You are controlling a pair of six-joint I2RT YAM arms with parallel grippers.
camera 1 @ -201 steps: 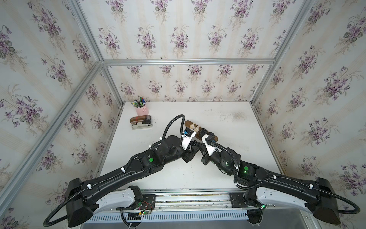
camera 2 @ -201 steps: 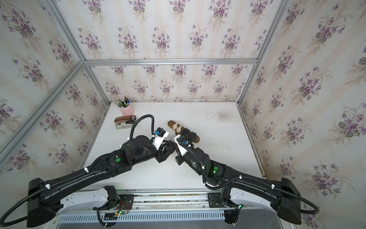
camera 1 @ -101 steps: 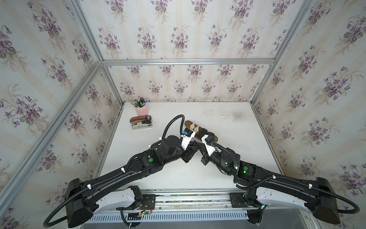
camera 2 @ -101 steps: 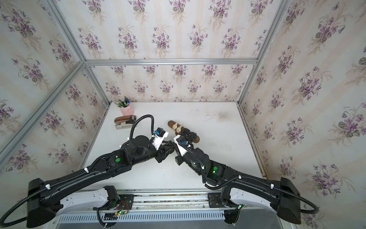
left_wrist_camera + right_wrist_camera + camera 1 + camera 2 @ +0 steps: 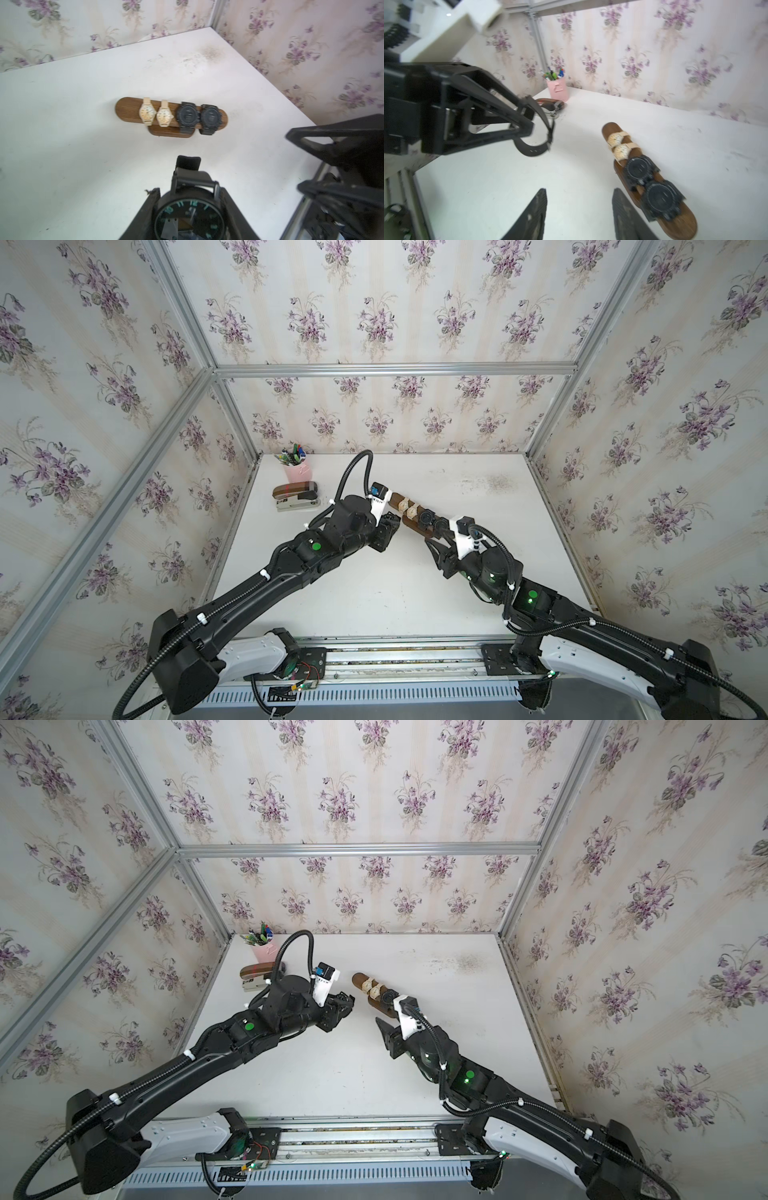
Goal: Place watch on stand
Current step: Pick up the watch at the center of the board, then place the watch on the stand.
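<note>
A black watch with teal numerals sits between the fingers of my left gripper, which is shut on its case. Its strap hangs in a loop below those fingers. The stand, a dark brown wooden bar on an oval foot, stands on the white table ahead and carries two beige and two black watches. In both top views the left gripper hovers just left of the stand. My right gripper is open and empty, hovering beside the near end of the stand.
A pink pen cup and a brown-topped stapler stand at the table's back left. There is a dark smudge on the table at the back right. Flowered walls with aluminium posts enclose the table on three sides.
The right gripper was shut close to the left gripper's watch and now stands open. The left gripper still holds the watch. Both arms have clearly shifted.
</note>
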